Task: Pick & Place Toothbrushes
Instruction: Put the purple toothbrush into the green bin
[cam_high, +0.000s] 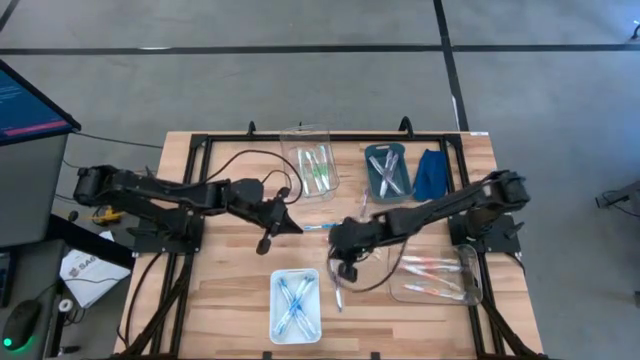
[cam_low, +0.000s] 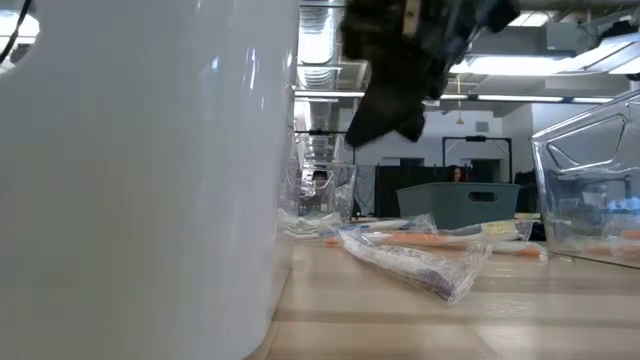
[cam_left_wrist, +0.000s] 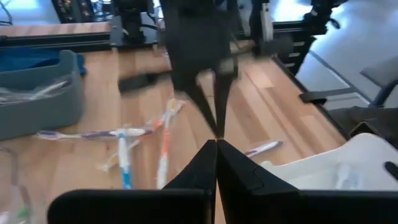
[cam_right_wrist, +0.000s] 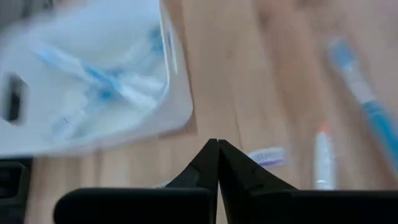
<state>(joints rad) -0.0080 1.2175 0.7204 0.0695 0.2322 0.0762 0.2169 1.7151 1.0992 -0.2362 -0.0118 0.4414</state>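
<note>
Likely light, stiff and slippery, loose toothbrushes want a mid-handle pinch; left gripper and right gripper fingers closed, empty.

A: What do the arms look like?
B: Both are matte black, built of jointed segments, with thin black cables looping loosely just behind each tool.
A: And the tools themselves?
B: The left tool and right tool each end in two dark, wedge-shaped fingers tapering to sharp tips.
</note>
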